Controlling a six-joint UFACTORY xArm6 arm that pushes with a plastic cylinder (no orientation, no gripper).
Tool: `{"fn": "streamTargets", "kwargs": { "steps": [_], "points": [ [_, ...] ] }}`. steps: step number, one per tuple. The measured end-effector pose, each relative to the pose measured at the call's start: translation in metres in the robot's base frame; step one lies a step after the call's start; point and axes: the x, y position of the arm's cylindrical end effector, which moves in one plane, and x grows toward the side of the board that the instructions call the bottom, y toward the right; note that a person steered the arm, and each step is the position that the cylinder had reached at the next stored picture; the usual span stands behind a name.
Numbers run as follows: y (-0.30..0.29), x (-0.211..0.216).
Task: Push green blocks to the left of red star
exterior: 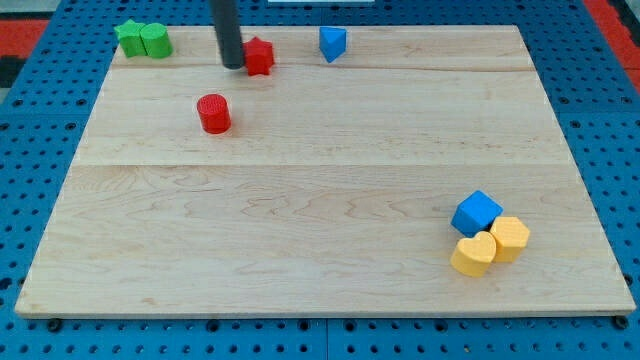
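Tip: my tip [232, 66] sat at the end of the dark rod, down on the board near the view's top edge, touching or just beside the left side of the red star.
Pincer: the arm carried none, only the straight rod, so there was nothing to be released or clenched and nothing was grasped.
Red star: the red star [260, 56] lay near the view's top, left of centre, just right of my tip.
Green blocks: the green star [129, 37] and the green cylinder [155, 40] sat touching each other in the board's top left corner, the star on the left; both lay well to the left of the red star and apart from my tip.
Red cylinder: the red cylinder [214, 113] stood upright below and a little left of my tip, apart from it.
Blue wedge: a blue block [332, 43], wedge-like in shape, lay near the top edge, right of the red star.
Lower right cluster: a blue cube [476, 213], a yellow heart [473, 255] and a yellow hexagon [510, 238] were bunched together, touching.
Board: the wooden board [320, 200] rested on a blue pegboard [40, 130].
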Motion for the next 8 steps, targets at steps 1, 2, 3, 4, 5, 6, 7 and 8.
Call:
{"fn": "streamTargets", "kwargs": {
  "steps": [1, 2, 3, 4, 5, 6, 7, 8],
  "points": [
    [0.031, -0.011],
    [-0.028, -0.001],
    [-0.111, -0.001],
    [-0.182, 0.0],
    [-0.2, -0.001],
    [-0.2, -0.025],
    [-0.197, -0.054],
    [-0.184, -0.055]
  ]
}}
